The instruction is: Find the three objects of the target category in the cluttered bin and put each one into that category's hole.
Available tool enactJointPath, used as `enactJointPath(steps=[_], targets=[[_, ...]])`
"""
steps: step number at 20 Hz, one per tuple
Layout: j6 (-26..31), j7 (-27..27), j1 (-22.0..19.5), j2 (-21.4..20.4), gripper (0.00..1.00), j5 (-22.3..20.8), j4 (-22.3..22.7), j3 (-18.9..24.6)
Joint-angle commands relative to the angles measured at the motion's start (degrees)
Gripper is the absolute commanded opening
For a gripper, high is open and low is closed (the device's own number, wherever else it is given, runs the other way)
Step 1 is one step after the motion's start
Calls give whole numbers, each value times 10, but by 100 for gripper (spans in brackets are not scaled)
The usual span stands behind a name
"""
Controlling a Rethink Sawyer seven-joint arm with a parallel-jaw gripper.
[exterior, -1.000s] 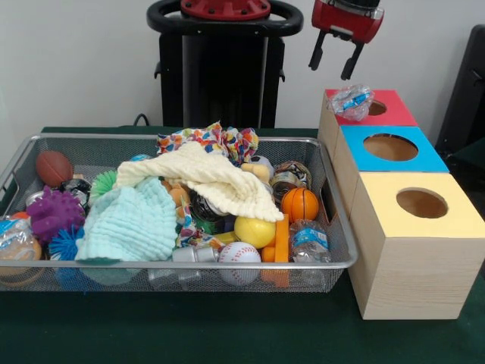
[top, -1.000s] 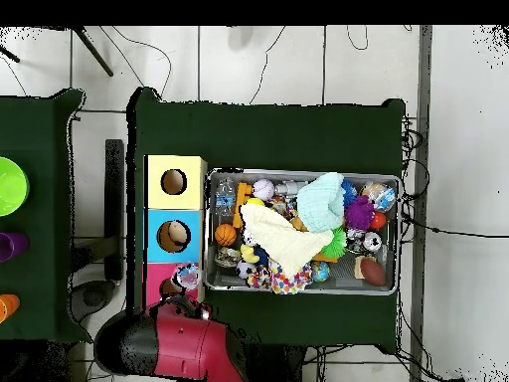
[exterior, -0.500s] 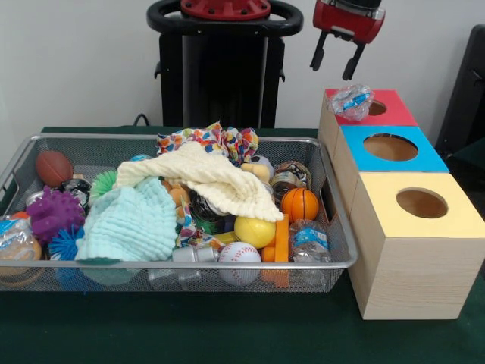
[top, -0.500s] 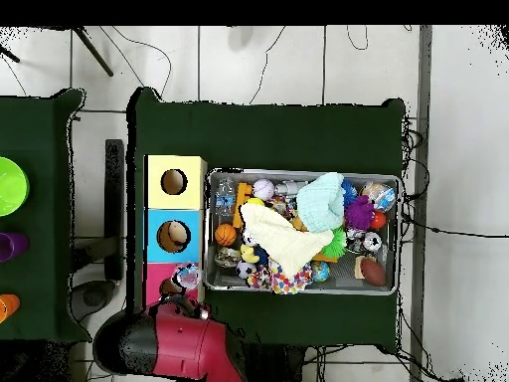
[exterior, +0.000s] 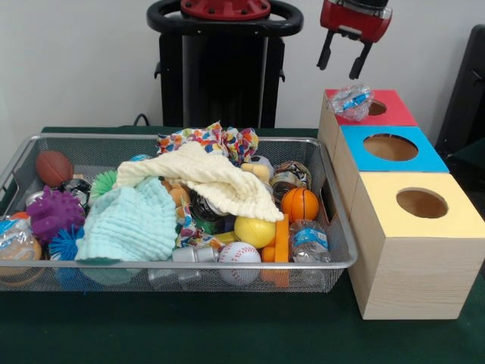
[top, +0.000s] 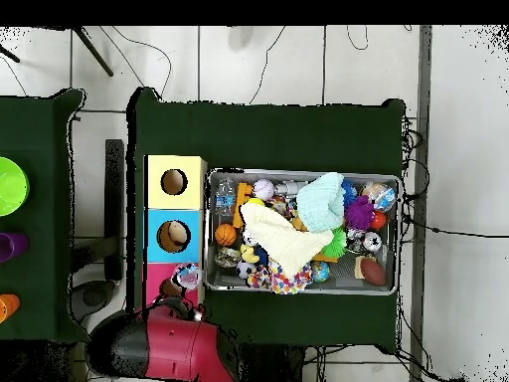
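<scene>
End effector (exterior: 343,63) hovers empty and spread, leaving the bottle (exterior: 352,101) stuck beside the red box's (exterior: 394,108) hole.

Light was even and fairly bright from above. The silver wire mesh bin (exterior: 91,152) cast only a soft shadow on the dark green tablecloth (exterior: 227,334). Small glints showed on the crinkled clear plastic bottle (exterior: 352,100). Focus held throughout.

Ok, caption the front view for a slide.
Open red gripper hovers above a crumpled plastic bottle on the red-topped box beside the cluttered mesh bin.
</scene>
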Motion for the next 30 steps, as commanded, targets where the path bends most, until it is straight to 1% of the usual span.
enactJointPath(steps=[1,13,17,22,25,30], targets=[[-9,127,-6,10,100,27,36,40],[-34,133,-4,20,100,38,44,50],[-55,127,-13,23,100,42,57,61],[-72,132,-13,28,100,55,67,68],[-69,136,-3,31,100,60,63,64],[-71,135,-1,35,100,68,62,65]])
